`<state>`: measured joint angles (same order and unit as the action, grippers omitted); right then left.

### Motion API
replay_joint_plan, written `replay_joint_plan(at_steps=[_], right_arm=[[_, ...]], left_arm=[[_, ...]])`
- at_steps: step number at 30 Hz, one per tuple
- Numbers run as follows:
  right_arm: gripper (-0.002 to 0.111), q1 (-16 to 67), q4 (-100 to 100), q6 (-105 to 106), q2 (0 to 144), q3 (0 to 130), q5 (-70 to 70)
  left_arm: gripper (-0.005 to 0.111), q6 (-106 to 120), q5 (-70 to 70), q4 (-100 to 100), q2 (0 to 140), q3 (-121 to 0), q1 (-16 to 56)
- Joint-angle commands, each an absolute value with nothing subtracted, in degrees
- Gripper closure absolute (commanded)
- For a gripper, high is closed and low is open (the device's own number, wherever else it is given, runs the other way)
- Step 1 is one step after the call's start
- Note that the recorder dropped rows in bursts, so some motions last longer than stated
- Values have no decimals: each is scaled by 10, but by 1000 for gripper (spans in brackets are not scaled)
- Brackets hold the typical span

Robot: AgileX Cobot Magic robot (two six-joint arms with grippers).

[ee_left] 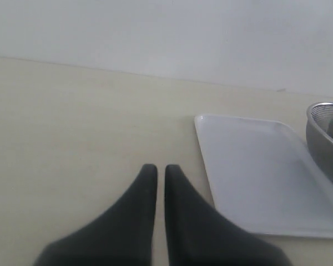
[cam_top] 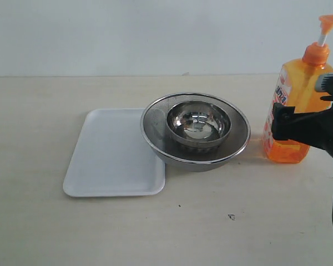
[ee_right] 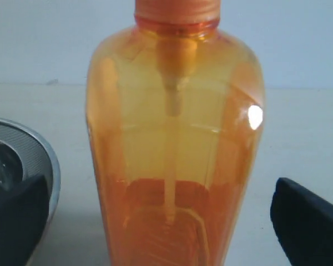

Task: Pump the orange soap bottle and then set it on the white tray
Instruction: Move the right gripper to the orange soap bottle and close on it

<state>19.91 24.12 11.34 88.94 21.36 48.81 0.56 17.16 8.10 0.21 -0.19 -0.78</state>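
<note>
The orange soap bottle (cam_top: 298, 83) stands upright on the table at the far right, its pump head (cam_top: 328, 22) raised. My right gripper (cam_top: 298, 128) is open at the bottle's lower body, one black finger on each side. In the right wrist view the bottle (ee_right: 175, 127) fills the space between the fingers (ee_right: 308, 219), with a gap showing on both sides. The white tray (cam_top: 114, 160) lies flat to the left of the bowls with nothing on it. My left gripper (ee_left: 161, 172) is shut and holds nothing, low over bare table beside the tray (ee_left: 261, 172); the exterior view does not show it.
A steel mesh bowl (cam_top: 155, 113) with a smaller steel bowl (cam_top: 198, 123) inside stands between tray and bottle, its rim overlapping the tray's right edge. The mesh bowl (ee_left: 324, 144) also shows in the left wrist view. A wall runs behind the table.
</note>
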Motion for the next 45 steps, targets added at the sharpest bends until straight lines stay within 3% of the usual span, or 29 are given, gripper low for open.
replay_joint_plan(at_steps=[1,13,28,31,33,36,37,45], right_arm=[[4,199,234,110,937,251,501],[4,198,243,149,1032,323,552],[6,198,279,185,1039,329,573],[22,198,278,185,1039,329,557],[48,198,279,185,1039,329,545],[100,198,286,183,1039,329,552],[108,198,291,180,1039,329,555],[107,198,292,180,1039,329,558]], left_arm=[[102,7,170,81,0,0,-10],[102,7,170,81,0,0,-10],[102,7,170,81,0,0,-10],[102,7,170,81,0,0,-10],[102,7,170,81,0,0,-10],[102,7,170,81,0,0,-10],[102,7,170,81,0,0,-10],[102,7,170,81,0,0,-10]])
